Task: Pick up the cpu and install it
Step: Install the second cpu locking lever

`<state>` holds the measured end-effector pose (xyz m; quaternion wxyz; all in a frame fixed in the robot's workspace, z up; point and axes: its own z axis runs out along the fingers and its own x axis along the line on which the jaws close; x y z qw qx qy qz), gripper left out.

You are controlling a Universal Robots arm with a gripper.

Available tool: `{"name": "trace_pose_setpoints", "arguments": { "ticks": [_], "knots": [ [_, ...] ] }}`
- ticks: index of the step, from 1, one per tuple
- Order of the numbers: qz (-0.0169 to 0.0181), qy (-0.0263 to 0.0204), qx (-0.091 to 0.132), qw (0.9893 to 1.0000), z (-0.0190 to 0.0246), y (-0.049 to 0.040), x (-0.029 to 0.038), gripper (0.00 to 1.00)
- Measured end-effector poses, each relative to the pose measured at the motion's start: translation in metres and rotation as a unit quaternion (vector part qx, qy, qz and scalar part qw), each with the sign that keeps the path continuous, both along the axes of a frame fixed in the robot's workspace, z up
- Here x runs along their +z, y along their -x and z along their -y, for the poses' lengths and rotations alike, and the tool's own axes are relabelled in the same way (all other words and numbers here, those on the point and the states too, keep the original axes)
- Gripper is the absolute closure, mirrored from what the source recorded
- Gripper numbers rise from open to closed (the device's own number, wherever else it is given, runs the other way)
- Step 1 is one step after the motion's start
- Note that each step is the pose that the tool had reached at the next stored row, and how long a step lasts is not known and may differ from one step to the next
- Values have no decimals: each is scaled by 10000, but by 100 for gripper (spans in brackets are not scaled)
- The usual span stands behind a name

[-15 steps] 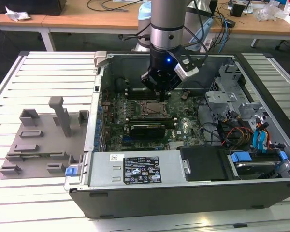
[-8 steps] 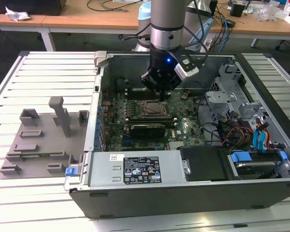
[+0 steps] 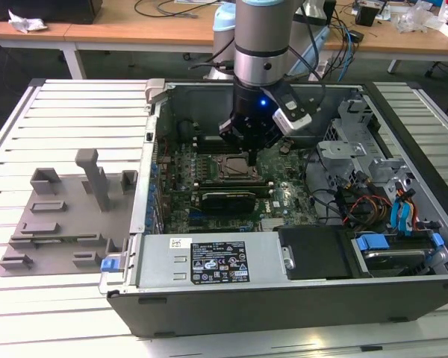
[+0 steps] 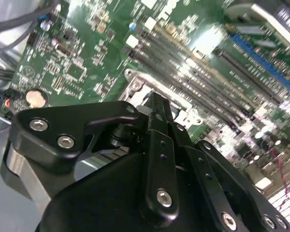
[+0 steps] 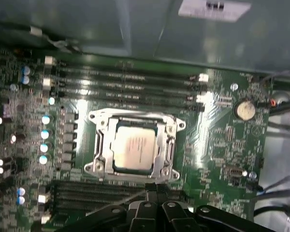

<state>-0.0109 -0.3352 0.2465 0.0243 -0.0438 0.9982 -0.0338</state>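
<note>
Beside the pincer, socketed cpu

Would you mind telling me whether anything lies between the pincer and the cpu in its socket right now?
Nothing visible does. In the first wrist view the cpu sits uncovered inside the socket frame, its pale top fully exposed. The pincer hangs just beside the frame's edge, with memory slots nearby.

My gripper hangs inside the open case, just above the socket frame. Cpu lies in the frame, top uncovered. Memory slots flank the frame on two sides. Drive cage and cables crowd the exterior view's right.
</note>
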Motion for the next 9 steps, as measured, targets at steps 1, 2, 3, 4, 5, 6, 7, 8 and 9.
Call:
{"name": "trace_pose_setpoints", "arguments": {
  "ticks": [1, 2, 3, 4, 5, 6, 7, 8, 9],
  "knots": [
    [0, 0, 0, 10000, 23, 0, 0, 89],
    [0, 0, 0, 10000, 98, 0, -1, 89],
    [0, 0, 0, 10000, 161, 0, -2, 89],
    [0, 0, 0, 10000, 203, 0, -5, 89],
    [0, -2, 0, 10000, 231, 1, -8, 89],
    [0, -35, -1, 10000, 254, 13, -15, 89],
    [0, -157, 0, 9999, 260, 38, -18, 89],
    [0, -248, 0, 9997, 264, 61, -19, 89],
    [0, -304, 0, 9995, 268, 80, -20, 89]
  ]
}}
